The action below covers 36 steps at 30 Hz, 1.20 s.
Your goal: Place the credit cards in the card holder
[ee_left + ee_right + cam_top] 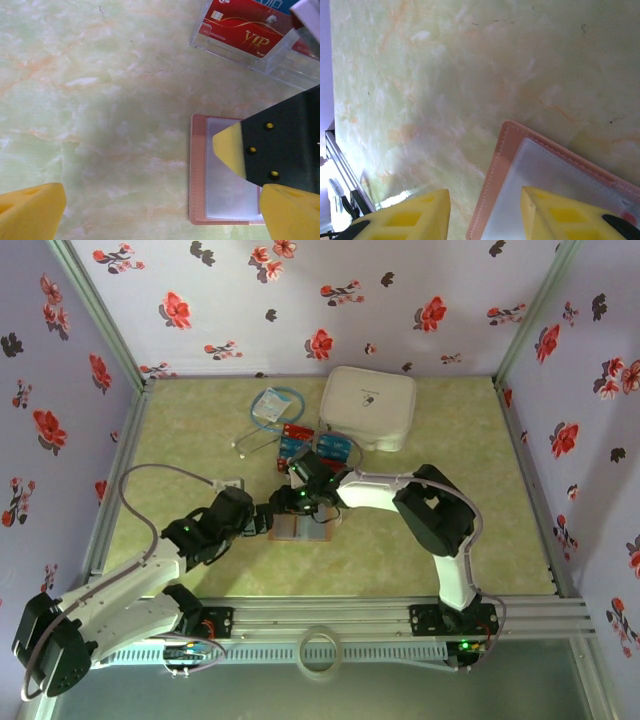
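My left gripper (160, 215) sits nearest, yellow fingers spread wide over the table (100, 100). Just right of it the card holder (225, 175) lies open and flat. My right gripper (485, 200) hangs part-spread, one finger over its sleeve. The credit cards (245, 30) lie beyond, in a clear tray (280, 67).

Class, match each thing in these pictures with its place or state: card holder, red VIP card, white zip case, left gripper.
Things:
1. card holder
2. red VIP card
3. white zip case
4. left gripper

Place or state:
A. inside the clear tray
B. lying open and flat on the table
C. at the table's far side
D. fingers wide apart, holding nothing

Pairs: 1-B, 2-A, 3-C, 4-D
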Available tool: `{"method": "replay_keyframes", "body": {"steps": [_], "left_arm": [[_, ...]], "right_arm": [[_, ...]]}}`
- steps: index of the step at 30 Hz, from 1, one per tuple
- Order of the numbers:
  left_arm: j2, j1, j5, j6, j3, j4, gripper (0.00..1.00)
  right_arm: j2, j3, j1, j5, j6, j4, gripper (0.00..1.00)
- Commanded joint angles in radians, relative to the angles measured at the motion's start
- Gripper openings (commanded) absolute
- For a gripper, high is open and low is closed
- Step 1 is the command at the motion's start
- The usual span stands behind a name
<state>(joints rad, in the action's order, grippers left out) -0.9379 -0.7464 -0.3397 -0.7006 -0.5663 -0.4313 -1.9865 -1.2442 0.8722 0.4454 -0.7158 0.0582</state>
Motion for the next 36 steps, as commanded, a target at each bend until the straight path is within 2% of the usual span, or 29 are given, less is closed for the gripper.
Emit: {"method": "replay_keyframes", "body": {"steps": [1, 6, 9, 15, 19, 25, 36], "left_arm": [[-0.028, 0.008, 0.001, 0.002, 0.012, 0.017, 1.00], [-0.080, 0.010, -0.001, 0.010, 0.005, 0.040, 1.00], [-0.124, 0.010, 0.000, 0.014, -0.010, 0.056, 1.00], [-0.216, 0.010, 0.006, 0.023, -0.043, 0.077, 1.00], [-0.269, 0.010, 0.010, 0.034, -0.055, 0.088, 1.00], [-0.313, 0.010, 0.014, 0.032, -0.046, 0.101, 1.00], [-0.332, 0.012, 0.022, 0.027, -0.039, 0.121, 1.00]], "right_arm": [[0.090, -0.048, -0.025, -0.019, 0.074, 0.108, 0.42], [0.181, -0.110, -0.119, -0.131, 0.236, 0.333, 0.42], [0.204, -0.168, -0.171, -0.257, 0.356, 0.471, 0.42], [0.144, -0.311, -0.211, -0.473, 0.563, 0.649, 0.41], [0.089, -0.385, -0.210, -0.467, 0.653, 0.680, 0.39], [0.017, -0.476, -0.210, -0.521, 0.733, 0.744, 0.37], [-0.041, -0.477, -0.187, -0.560, 0.788, 0.753, 0.35]]}}
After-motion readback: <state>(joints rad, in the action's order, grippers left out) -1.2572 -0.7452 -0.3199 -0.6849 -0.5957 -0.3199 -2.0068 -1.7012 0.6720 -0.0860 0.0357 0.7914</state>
